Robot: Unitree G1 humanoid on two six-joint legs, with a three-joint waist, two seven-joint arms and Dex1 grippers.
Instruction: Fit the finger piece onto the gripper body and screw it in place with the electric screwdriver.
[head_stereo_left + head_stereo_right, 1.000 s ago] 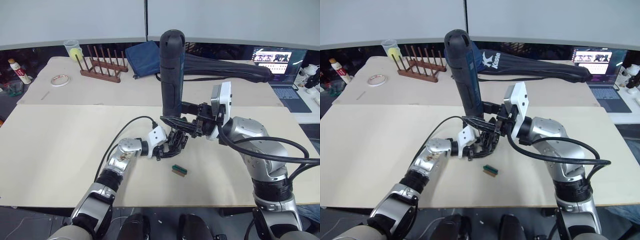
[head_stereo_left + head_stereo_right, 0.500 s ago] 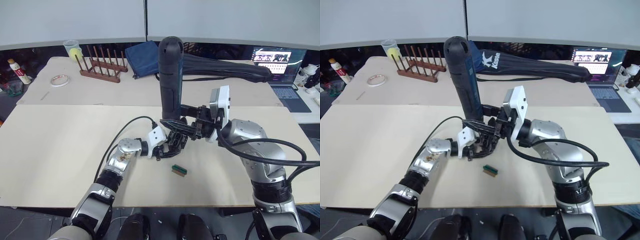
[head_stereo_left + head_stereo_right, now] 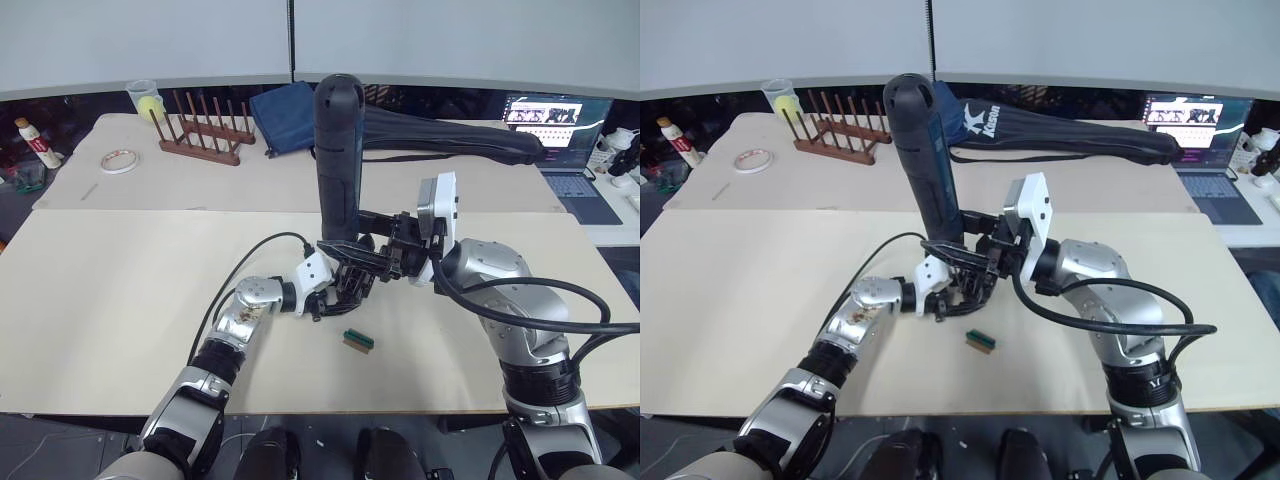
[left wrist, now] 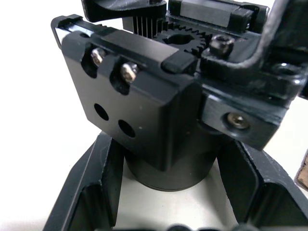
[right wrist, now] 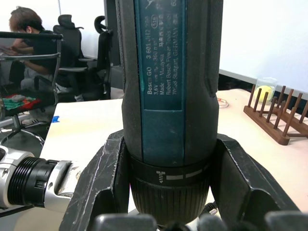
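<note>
Beige counter point(image 3: 110, 300), two boards end to end, office backdrop with grey partition; items listed near to far.

1. Small green rectangular block point(image 3: 358, 340): lying loose on the counter, just beside the work, not touched by either arm.
2. Left gripper point(image 3: 340, 290): fingers point(image 4: 91, 187) spread around the round barrel base of the gripper body point(image 4: 144, 110) and pressed to its sides, so that the body is pinned upright on the counter. Two screws and two empty holes are seen on the near face. Finger piece: cannot be told apart from the body's black parts.
3. Right gripper point(image 3: 375, 255): fingers point(image 5: 108, 178) clamped on the lower collar of the electric screwdriver point(image 3: 338, 160), which is held nearly upright, bit end down over the gripper body. Change noted over the last second: the screwdriver has been shifted slightly to the robot's left. Judged as alignment of the bit with a screw; driving is judged not yet confirmed, the bit tip being hidden.
4. Obstructions: a black cable point(image 3: 260, 250) looped at the left wrist, close to the work.
5. Far counter: wooden rack point(image 3: 203, 130), tape roll point(image 3: 120, 160), cup point(image 3: 146, 98), bottle point(image 3: 38, 143), blue bag point(image 3: 285, 118), long black zipped bag point(image 3: 450, 138), laptop point(image 3: 555, 130). All well apart; no hindrance expected.
</note>
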